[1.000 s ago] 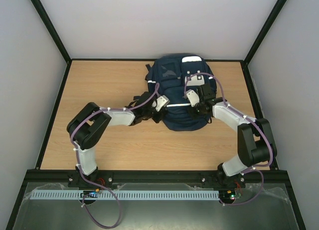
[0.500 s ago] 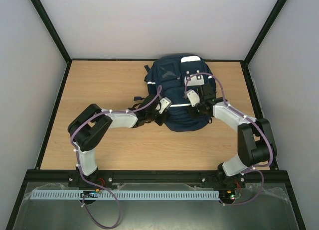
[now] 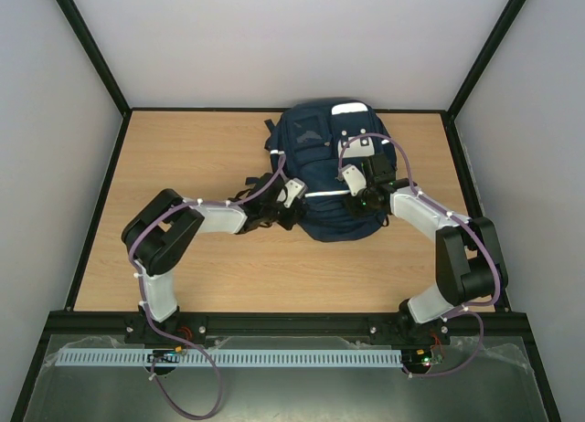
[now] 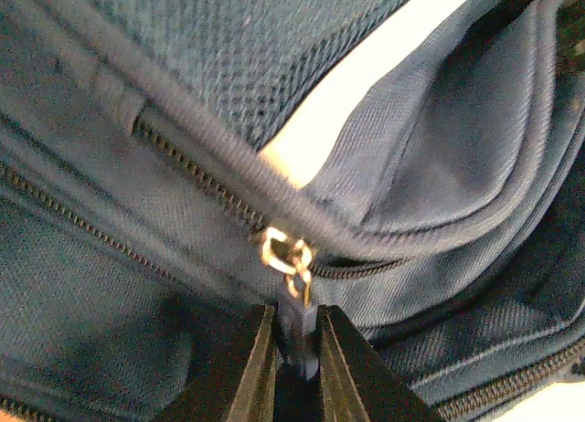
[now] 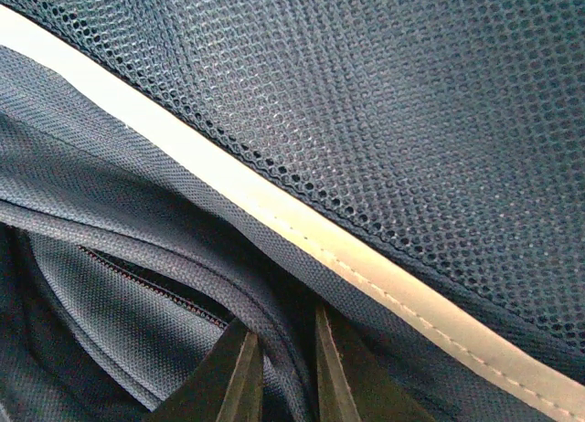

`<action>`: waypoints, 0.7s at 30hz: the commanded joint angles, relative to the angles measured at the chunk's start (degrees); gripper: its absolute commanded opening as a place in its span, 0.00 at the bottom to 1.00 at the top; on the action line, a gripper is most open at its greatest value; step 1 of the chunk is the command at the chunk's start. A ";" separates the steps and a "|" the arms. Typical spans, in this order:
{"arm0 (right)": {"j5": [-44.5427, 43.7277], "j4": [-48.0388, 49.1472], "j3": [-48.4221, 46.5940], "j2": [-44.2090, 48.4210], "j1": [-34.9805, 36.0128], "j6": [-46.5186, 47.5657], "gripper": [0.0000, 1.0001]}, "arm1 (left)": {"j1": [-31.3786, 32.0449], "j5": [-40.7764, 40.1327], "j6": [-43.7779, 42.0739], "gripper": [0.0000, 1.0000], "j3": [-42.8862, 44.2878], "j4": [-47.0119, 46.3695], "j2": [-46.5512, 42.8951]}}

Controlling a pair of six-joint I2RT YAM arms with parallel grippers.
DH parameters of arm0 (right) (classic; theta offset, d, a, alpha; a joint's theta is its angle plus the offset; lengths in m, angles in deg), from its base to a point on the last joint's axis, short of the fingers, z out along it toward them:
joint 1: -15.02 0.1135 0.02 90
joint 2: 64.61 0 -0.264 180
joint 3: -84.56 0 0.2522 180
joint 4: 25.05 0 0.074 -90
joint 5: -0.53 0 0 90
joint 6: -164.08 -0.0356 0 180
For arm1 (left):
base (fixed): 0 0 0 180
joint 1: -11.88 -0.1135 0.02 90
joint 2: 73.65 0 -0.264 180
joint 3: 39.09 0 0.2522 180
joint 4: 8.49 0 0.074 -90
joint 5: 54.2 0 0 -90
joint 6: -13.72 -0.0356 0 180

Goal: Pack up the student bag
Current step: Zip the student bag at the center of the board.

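Note:
The student bag (image 3: 322, 152), navy with a thin white stripe, lies flat at the far middle of the table. My left gripper (image 3: 298, 208) is at its lower left edge. In the left wrist view this gripper (image 4: 295, 318) is shut on the dark zip pull tab (image 4: 299, 311), which hangs from a brass slider (image 4: 285, 255) on a zip. My right gripper (image 3: 358, 201) presses on the bag's right front. In the right wrist view it (image 5: 281, 338) is shut on a fold of navy bag fabric (image 5: 271, 323), just below the white stripe (image 5: 366, 267) and the mesh panel (image 5: 411, 121).
The wooden table (image 3: 183, 166) is bounded by black frame posts and grey walls. A dark strap (image 3: 256, 180) trails off the bag's left side beside my left wrist. Both arms' purple cables loop above the bag.
My left gripper shifted a little right along the bag's lower left edge, then came back left. The right arm and the bag have stayed put.

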 commanded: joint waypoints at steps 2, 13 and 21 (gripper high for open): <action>1.01 -2.43 0.61 -1.78 0.08 -0.73 0.15 | -0.61 0.13 1.72 0.16 -3.12 5.75 0.09; 1.34 -2.69 0.36 -2.32 0.04 -0.63 0.15 | -0.61 -1.30 1.78 0.03 -5.38 2.48 -2.16; 1.42 -2.76 0.31 -2.51 0.06 -0.64 0.15 | -0.10 -1.17 2.49 0.02 -6.78 4.82 -6.61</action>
